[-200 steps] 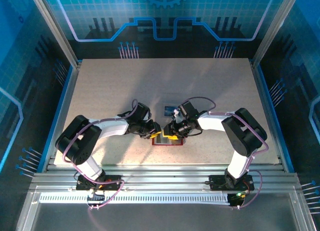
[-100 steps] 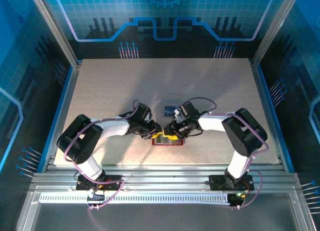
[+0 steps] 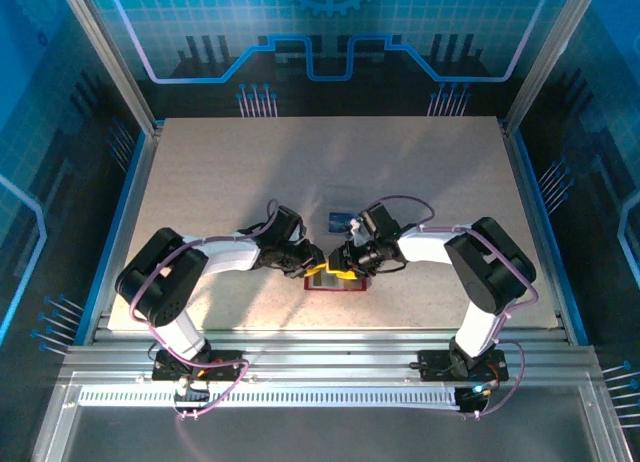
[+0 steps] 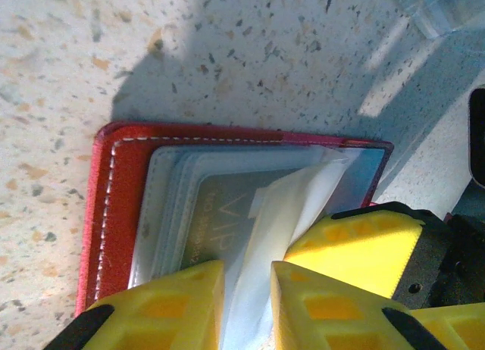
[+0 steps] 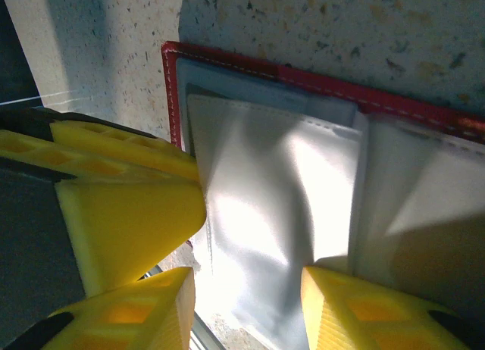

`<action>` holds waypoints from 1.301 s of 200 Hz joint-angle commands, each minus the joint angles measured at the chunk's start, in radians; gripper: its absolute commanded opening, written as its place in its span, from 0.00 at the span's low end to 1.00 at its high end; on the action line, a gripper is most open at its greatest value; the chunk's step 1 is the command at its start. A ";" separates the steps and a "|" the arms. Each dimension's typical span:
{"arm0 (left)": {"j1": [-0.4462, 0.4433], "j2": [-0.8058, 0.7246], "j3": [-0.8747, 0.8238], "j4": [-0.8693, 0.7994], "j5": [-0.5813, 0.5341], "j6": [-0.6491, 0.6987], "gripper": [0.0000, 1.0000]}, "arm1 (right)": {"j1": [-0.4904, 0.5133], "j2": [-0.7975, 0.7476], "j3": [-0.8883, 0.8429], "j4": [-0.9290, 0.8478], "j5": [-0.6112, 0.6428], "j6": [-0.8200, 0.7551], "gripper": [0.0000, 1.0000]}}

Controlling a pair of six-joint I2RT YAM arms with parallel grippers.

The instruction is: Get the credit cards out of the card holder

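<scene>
Item: card holder, red, book-style, lying open and flat on the speckled table near its front edge, between the two arms. The left wrist view shows its stitched red border and clear greyish pockets, with a greyish card bearing faint lettering still seated behind the plastic. A pale translucent pocket leaf is lifted off the stack. Left gripper: over the holder's left part, yellow fingers set narrow with the leaf running through the gap; whether they pinch it cannot be told. Right gripper: over the middle of the holder, nearly tip to tip with the left one, jaws partly apart and straddling the same leaf, not clamped on it. Obstructions: one right finger crowds the left camera's view of the holder's right end; the left fingers cover the holder's left edge in the right wrist view. Nearby: one blue credit card flat on the table just beyond the grippers, apart from the holder. Surround: metal frame posts, blue patterned backdrop, slotted rail along the near edge.
</scene>
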 commanded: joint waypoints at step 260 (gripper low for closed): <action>-0.049 -0.020 0.152 -0.092 0.045 0.015 0.31 | -0.147 -0.316 0.017 -0.307 0.132 -0.118 0.44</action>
